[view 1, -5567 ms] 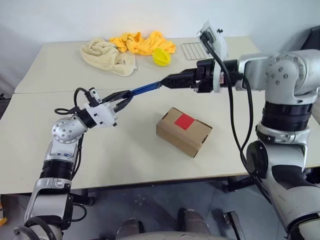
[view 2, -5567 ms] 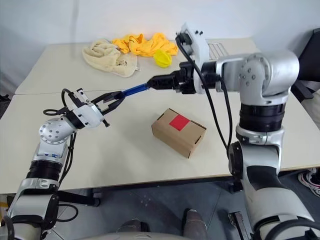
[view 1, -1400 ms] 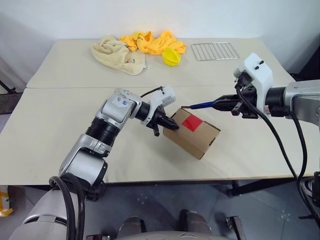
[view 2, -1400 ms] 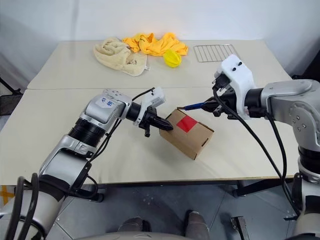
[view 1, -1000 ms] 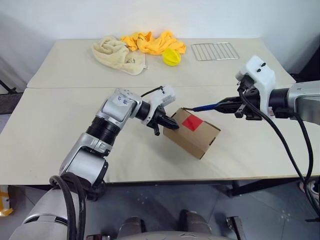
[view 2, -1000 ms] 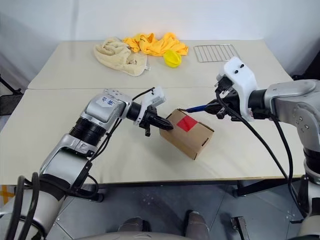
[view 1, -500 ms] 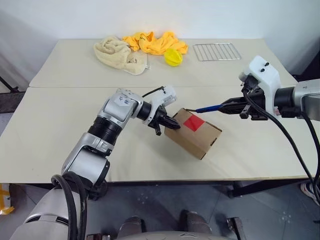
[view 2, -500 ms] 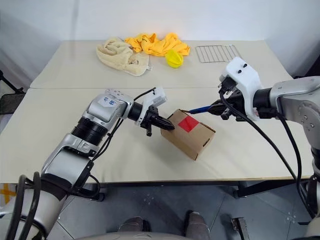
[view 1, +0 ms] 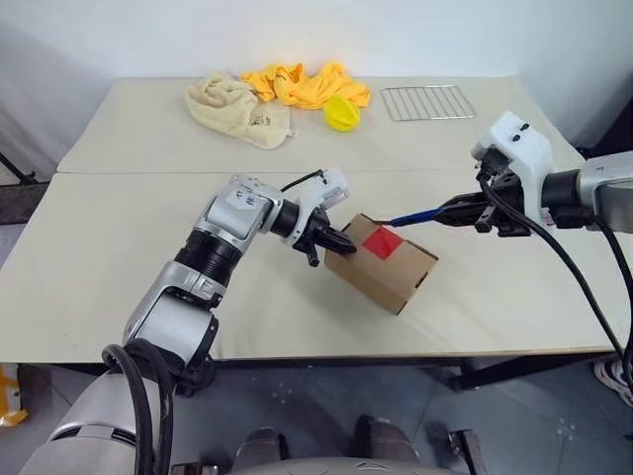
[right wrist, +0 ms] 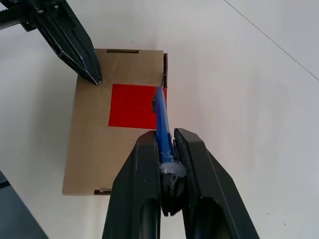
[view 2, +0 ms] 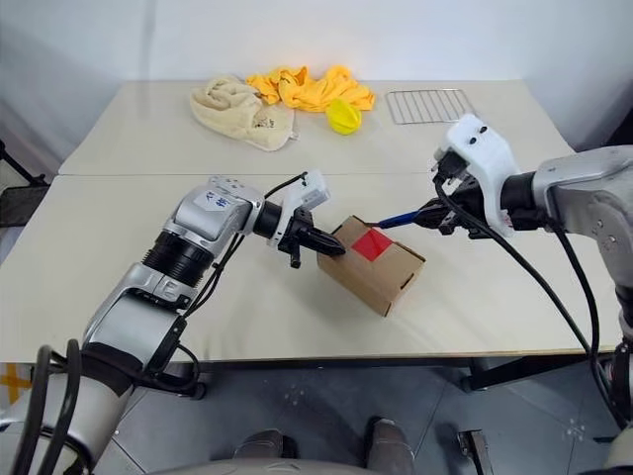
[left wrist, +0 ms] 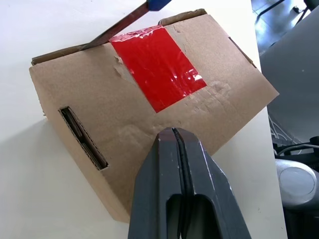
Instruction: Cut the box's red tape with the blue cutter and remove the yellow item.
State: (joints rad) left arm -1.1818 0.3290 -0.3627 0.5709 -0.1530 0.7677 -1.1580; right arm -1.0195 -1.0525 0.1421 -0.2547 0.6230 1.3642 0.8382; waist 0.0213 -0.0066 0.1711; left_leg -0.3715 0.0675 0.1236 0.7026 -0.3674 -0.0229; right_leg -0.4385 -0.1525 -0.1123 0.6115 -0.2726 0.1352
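Observation:
The brown box point(view 1: 388, 269) sits mid-table with the red tape point(view 1: 382, 241) on its top face. My left gripper point(view 1: 342, 243) is shut, and its tip rests on the box's top by the left edge, seen close at the left gripper point(left wrist: 173, 132). My right gripper point(right wrist: 168, 136) is shut on the blue cutter point(right wrist: 161, 117). It holds the cutter point(view 1: 419, 212) low from the right, and the thin grey blade point(left wrist: 117, 29) meets the box's far edge at the end of the red tape point(left wrist: 157, 67). The flaps are closed and the yellow item is hidden.
At the table's far side lie a beige towel point(view 1: 233, 105), an orange-yellow cloth point(view 1: 297, 83), a lemon-yellow ribbed ball point(view 1: 342, 113) and a wire rack point(view 1: 427, 101). A seam point(view 1: 119, 172) runs across the table behind the box.
Several seconds ago both grippers were at the cutter in the air. Since then the left has come to the box and the right has lowered the cutter to it. Over the last second only the right has moved, shifting the cutter slightly.

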